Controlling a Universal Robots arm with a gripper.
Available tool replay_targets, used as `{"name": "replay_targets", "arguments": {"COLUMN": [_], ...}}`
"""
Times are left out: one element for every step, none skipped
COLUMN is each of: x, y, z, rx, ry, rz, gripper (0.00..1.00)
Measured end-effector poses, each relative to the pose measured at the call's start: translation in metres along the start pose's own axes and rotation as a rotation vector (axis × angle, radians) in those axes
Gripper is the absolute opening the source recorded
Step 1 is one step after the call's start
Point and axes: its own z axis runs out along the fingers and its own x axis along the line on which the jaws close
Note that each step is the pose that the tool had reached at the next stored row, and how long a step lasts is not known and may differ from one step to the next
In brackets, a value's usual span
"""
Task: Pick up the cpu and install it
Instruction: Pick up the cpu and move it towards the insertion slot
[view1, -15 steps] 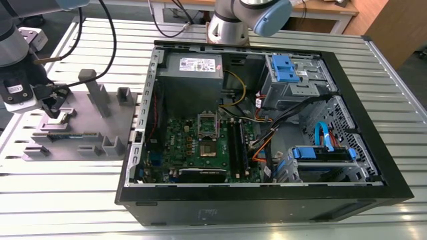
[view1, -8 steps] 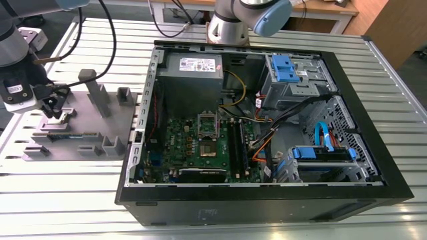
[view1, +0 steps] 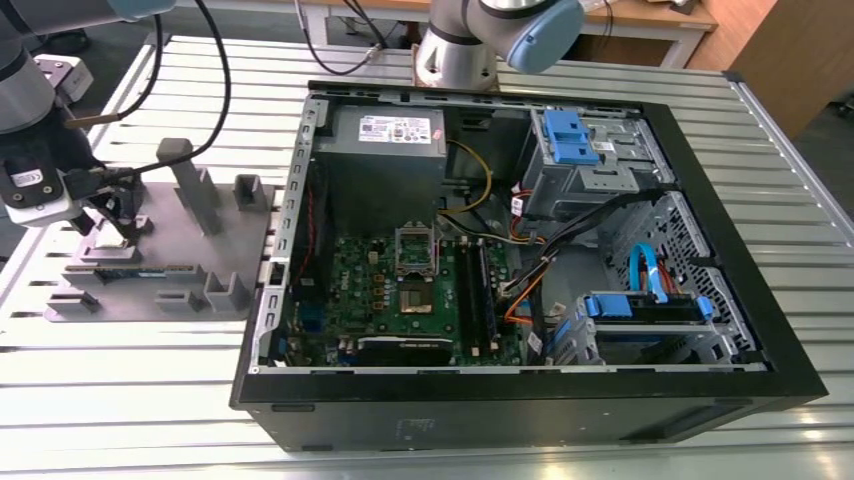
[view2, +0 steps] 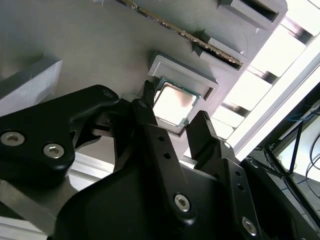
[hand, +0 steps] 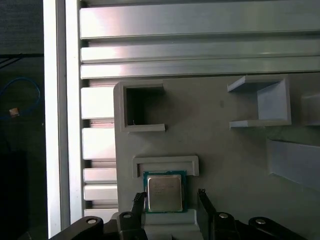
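Now your hand hovers low over the grey fixture plate. The plate lies on the slatted metal desk at the exterior view's left, beside the open computer case. In both wrist views, the cpu lies flat in a shallow square pocket of that plate, silvery top up. The two black fingers stand apart, one close on each side of the chip, not clamped on it.
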Motion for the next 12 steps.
{"name": "replay_targets", "arguments": {"x": [0.0000, 0.0000, 0.0000, 0.0001, 0.0001, 0.0001, 0.0000, 0.0000, 0.0000, 0.0000, 0.0000, 0.0000], "y": [0.0000, 0.0000, 0.0000, -0.0001, 0.0000, 0.0000, 0.0000, 0.0000, 0.0000, 0.0000, -0.0001, -0.0001], "z": [0.0001, 0.0000, 0.0002, 0.0008, 0.0011, 0.0015, 0.0018, 0.0018, 0.0018, 0.0018, 0.0018, 0.0018], "rx": [-0.0001, 0.0000, -0.0002, -0.0024, -0.0059, -0.0090, -0.0115, -0.0117, -0.0120, -0.0123, -0.0142, -0.0130], "ry": [-0.0001, 0.0000, -0.0005, -0.0031, -0.0061, -0.0095, -0.0115, -0.0116, -0.0117, -0.0117, -0.0120, -0.0120], "rz": [0.000, 0.000, 0.000, 0.000, -0.001, -0.001, -0.001, -0.001, -0.001, -0.001, -0.001, -0.001], "gripper": [0.53, 0.53, 0.53, 0.53, 0.53, 0.53, 0.53, 0.53, 0.53, 0.53, 0.53, 0.53]}}
